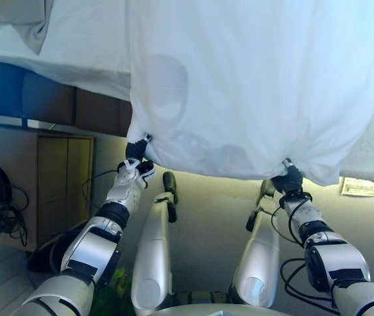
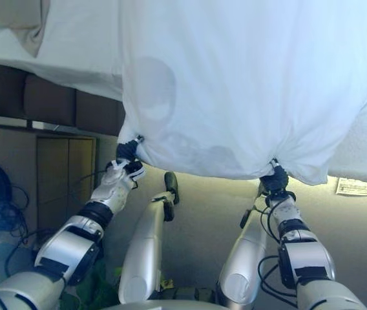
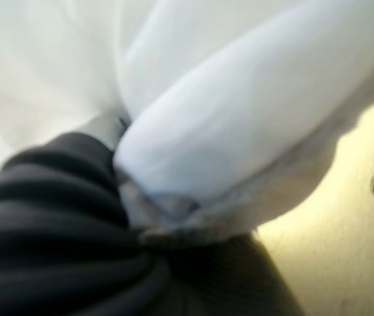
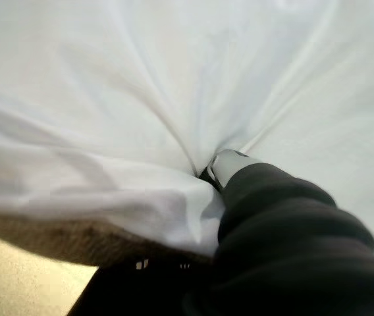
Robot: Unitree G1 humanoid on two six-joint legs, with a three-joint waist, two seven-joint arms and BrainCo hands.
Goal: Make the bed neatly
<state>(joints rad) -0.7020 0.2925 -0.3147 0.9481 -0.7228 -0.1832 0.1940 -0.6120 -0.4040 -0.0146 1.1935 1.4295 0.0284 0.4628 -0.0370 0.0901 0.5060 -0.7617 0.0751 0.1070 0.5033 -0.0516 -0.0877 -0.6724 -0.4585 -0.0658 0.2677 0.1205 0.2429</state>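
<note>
A white duvet (image 1: 253, 85) hangs spread before me, covering most of the bed, its lower edge bunched at two points. My left hand (image 1: 135, 157) is shut on the edge's left bunch; in the left wrist view the cloth (image 3: 240, 131) wraps over the hand's dark cover (image 3: 55, 217). My right hand (image 1: 287, 176) is shut on the right bunch; in the right wrist view the cloth (image 4: 141, 99) folds into the hand (image 4: 230, 168). The fingers of both hands are buried in cloth.
The bed's dark base panels (image 1: 75, 105) show at the left under a white sheet (image 1: 55, 46). A wooden cabinet (image 1: 62, 178) stands at the left with tangled cables (image 1: 2, 210) beside it. A paper slip (image 1: 368, 189) lies on the floor at the right.
</note>
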